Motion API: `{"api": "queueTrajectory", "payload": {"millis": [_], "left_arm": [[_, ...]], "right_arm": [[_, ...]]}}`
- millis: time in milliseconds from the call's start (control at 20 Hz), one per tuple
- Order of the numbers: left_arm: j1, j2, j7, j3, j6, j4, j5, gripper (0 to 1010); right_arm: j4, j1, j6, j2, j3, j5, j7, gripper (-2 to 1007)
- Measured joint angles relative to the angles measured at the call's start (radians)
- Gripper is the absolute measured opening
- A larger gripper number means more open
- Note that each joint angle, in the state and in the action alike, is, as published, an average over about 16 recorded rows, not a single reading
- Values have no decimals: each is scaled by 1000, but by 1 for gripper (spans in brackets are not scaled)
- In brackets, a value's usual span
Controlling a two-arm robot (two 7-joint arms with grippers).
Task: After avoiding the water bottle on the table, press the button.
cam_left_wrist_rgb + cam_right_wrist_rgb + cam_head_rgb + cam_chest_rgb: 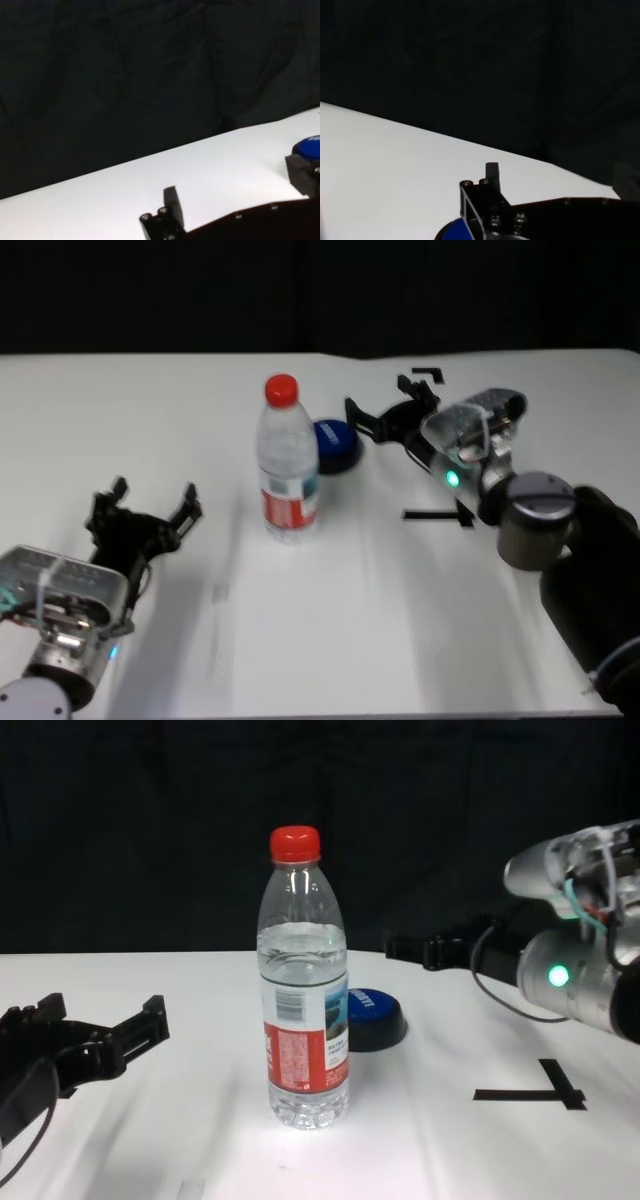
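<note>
My right pincer [385, 410], fingers apart, hovers at three o'clock of the low blue dome button [334, 445]; I should descend squarely, clear of the tall clear red-capped water bottle [287, 465].

water bottle [288, 462] before button [334, 445] | both on table [330, 610]

Behind the white tabletop [150, 410] hangs a dark black curtain [150, 820] with soft folds; it fills the whole background; the light falls bright on the surface; thin black tape marks [545, 1094] lie there.
</note>
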Motion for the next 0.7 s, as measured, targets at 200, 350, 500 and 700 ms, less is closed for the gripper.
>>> {"api": "queueTrajectory", "payload": {"millis": [200,350,500,700], "left_arm": [[0,0,0,0,0,0,0,1003],[0,0,0,0,0,0,0,1003],[0,0,0,0,0,0,0,1003],[0,0,0,0,0,0,0,1003]], "right_arm": [[-80,-48,13,13,4,4,-17,1003],[-130,-78,24,21,6,5,-27,1003],[-173,-105,34,27,8,6,-37,1003],[-218,-133,45,32,9,5,-47,1003]]}}
